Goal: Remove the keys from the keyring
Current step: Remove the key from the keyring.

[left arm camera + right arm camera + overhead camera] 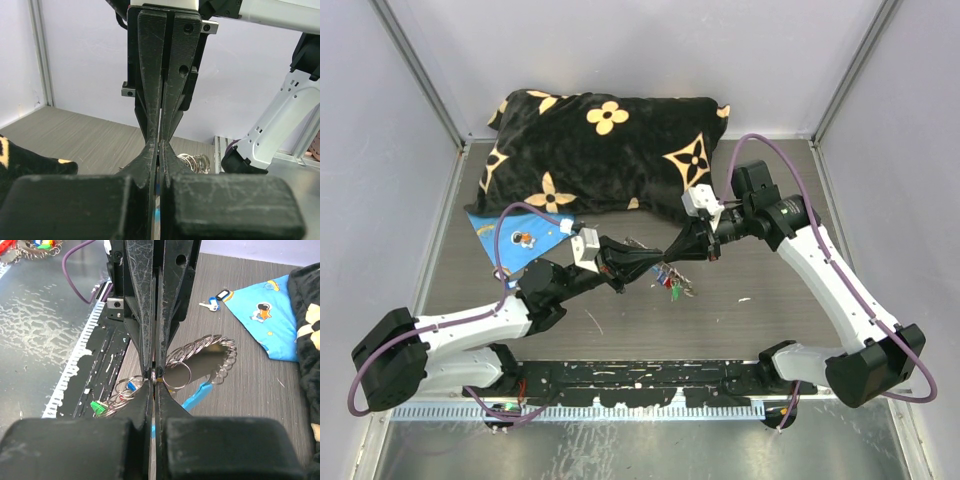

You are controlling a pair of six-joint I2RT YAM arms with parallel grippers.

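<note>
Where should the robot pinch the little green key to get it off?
Probably the green key by its coloured head, the flat, widest bit. It sticks out at the bunch's near edge, so come from the arm-base side, clear of the keyring.

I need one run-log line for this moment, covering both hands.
left hand: shut on keyring | right hand: shut on keyring | keys: hanging on keyring | loose key: beside blue cloth
</note>
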